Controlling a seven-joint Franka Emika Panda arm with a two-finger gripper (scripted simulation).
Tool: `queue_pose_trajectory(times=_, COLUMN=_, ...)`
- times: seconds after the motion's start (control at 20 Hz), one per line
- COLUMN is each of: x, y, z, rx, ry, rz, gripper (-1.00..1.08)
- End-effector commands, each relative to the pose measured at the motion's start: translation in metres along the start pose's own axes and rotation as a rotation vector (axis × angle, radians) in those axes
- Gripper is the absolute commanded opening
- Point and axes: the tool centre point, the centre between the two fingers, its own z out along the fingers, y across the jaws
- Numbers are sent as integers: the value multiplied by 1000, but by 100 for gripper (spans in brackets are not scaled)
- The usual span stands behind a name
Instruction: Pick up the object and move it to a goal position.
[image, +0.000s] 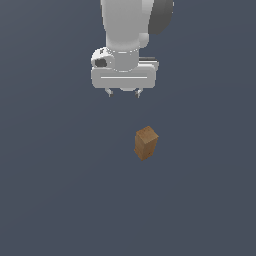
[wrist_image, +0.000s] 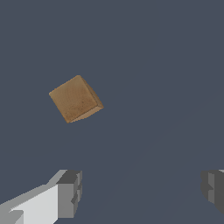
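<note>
Robot arm w/ claw (image: 124, 93) hanging above a plain dark grey floor (image: 50, 200), fingers spread wide, holding nothing. Wooden block (image: 145, 143) stands upright on the floor, below the claw and a bit toward the exterior view's right, clear of both fingers. In the wrist view the block (wrist_image: 75, 99) sits off-centre, so the claw prob. needs to line up over it before dropping to grab.

The block (image: 145, 143) stands upright on the table (image: 50, 200), apart from me, below my spread fingers (image: 109, 93) and slightly toward the exterior view's right of them.
</note>
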Motion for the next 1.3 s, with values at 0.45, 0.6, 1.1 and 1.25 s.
queue_pose_trajectory(times=0.45, x=-8, y=20, z=19, rx=-11, ry=-55, rz=-1, gripper=100)
queue_pose_trajectory(times=0.6, x=-7, y=19, z=19, rx=-10, ry=-51, rz=-3, gripper=100)
queue_pose_trajectory(times=1.1, x=15, y=-4, z=40, rx=-15, ry=-36, rz=-127, gripper=100)
queue_pose_trajectory(times=1.25, x=28, y=-20, z=54, rx=-17, ry=-25, rz=-205, gripper=100)
